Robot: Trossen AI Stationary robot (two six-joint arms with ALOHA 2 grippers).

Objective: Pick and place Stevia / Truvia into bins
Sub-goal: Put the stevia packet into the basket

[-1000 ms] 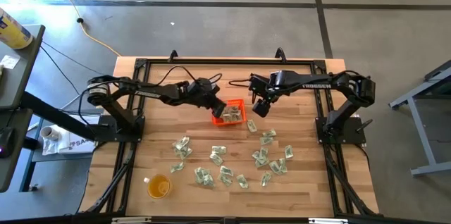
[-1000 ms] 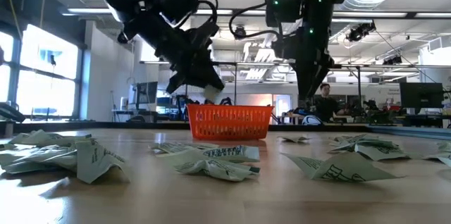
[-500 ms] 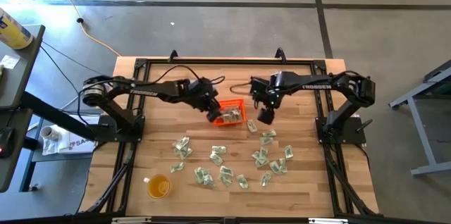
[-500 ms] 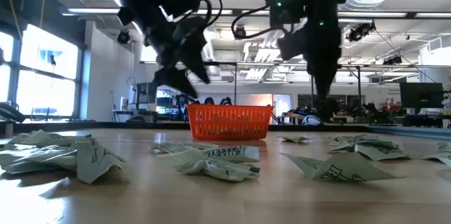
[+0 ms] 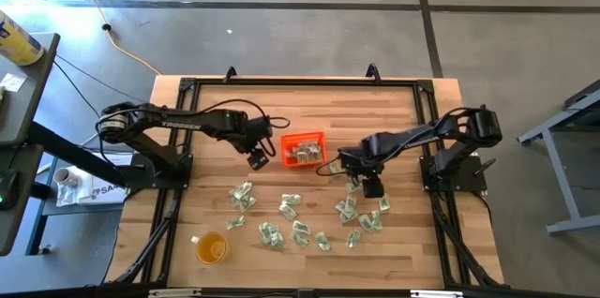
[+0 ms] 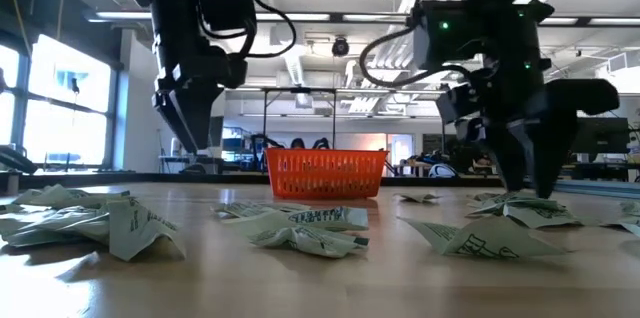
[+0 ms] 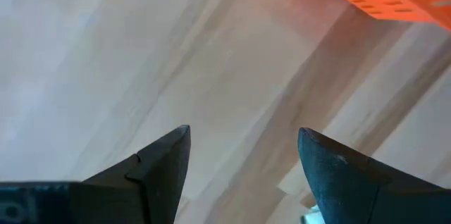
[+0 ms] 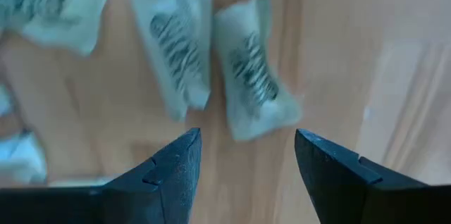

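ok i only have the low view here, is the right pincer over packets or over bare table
Observer: The right pincer is open over two sachets lying side by side on the wood.
Operator: is anything in the bin yet
Observer: Yes, the high view shows pale sachets lying inside the orange bin.
Operator: and the left pincer
Observer: The left pincer is open and empty over bare table, beside the bin's left wall in the high view.
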